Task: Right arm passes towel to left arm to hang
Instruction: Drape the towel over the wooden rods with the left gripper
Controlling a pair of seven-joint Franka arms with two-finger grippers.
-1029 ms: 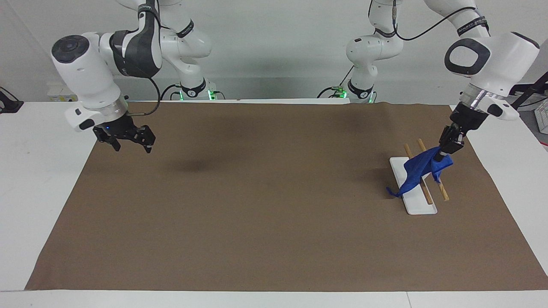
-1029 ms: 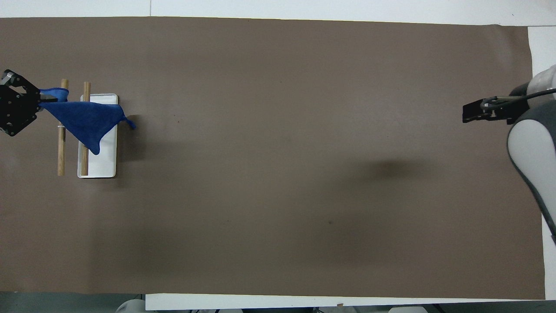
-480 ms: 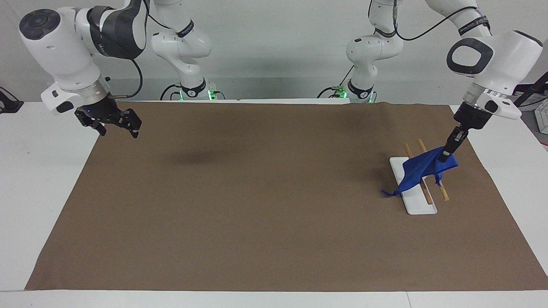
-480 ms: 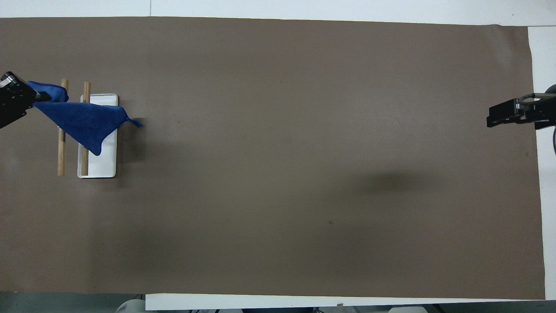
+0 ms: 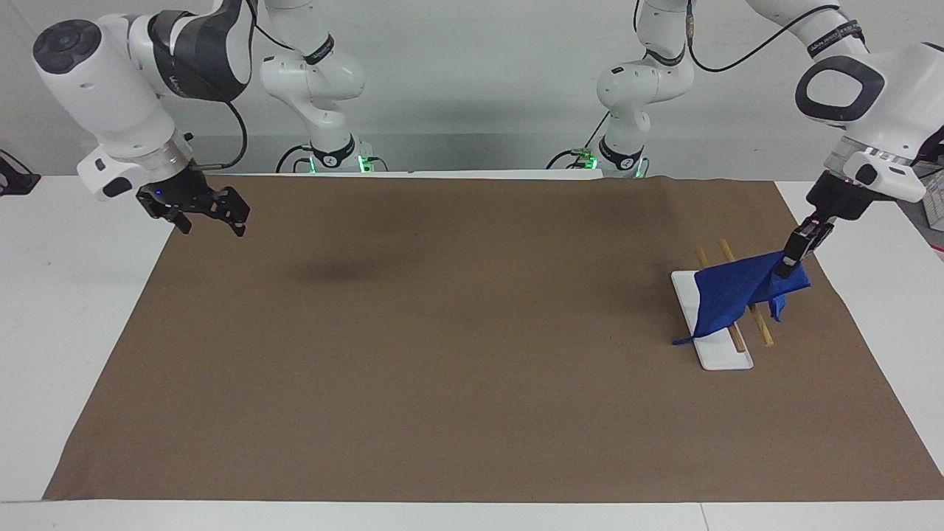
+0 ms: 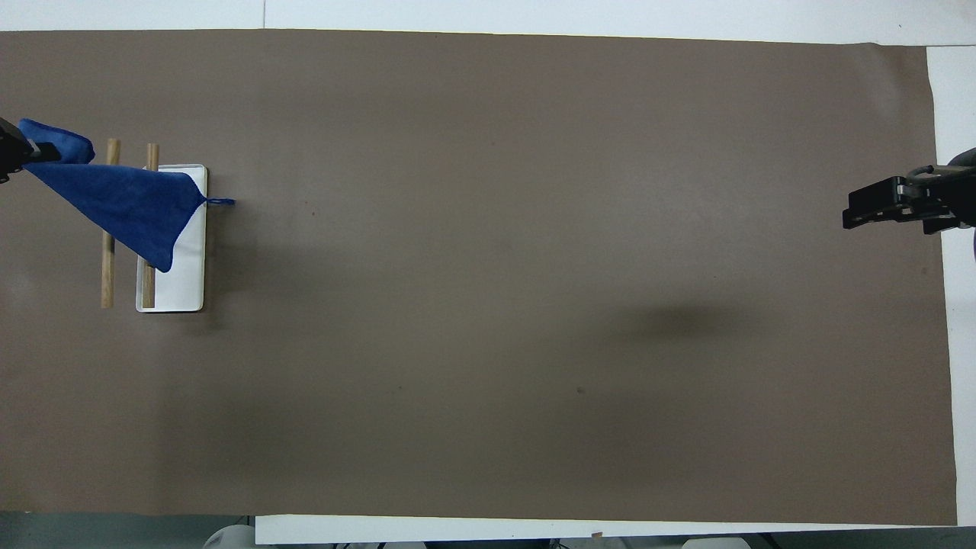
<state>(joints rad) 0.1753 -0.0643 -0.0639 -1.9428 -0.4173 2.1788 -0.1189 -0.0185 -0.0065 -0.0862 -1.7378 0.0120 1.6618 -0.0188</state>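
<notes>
The blue towel [image 5: 726, 295] lies draped over the two wooden rods [image 5: 761, 330] of a small rack on a white base [image 5: 721, 355], at the left arm's end of the table. My left gripper [image 5: 795, 264] is shut on one corner of the towel and holds it up beside the rack. The towel [image 6: 126, 204] slopes down across the rods, and its loop string [image 6: 221, 202] hangs past the base. My left gripper [image 6: 9, 152] only just shows in the overhead view. My right gripper [image 5: 212, 227] is open and empty, raised over the mat's edge at the right arm's end; it also shows in the overhead view [image 6: 858, 215].
A brown mat [image 5: 457, 354] covers most of the white table [image 5: 66, 310]. The rack's rods [image 6: 107, 267] and white base [image 6: 183, 286] stand on the mat near its edge at the left arm's end.
My left gripper has lifted and drawn the towel's corner outward from the rack, pulling the cloth across the rods. My right gripper has risen and drawn back to the right arm's end of the mat.
</notes>
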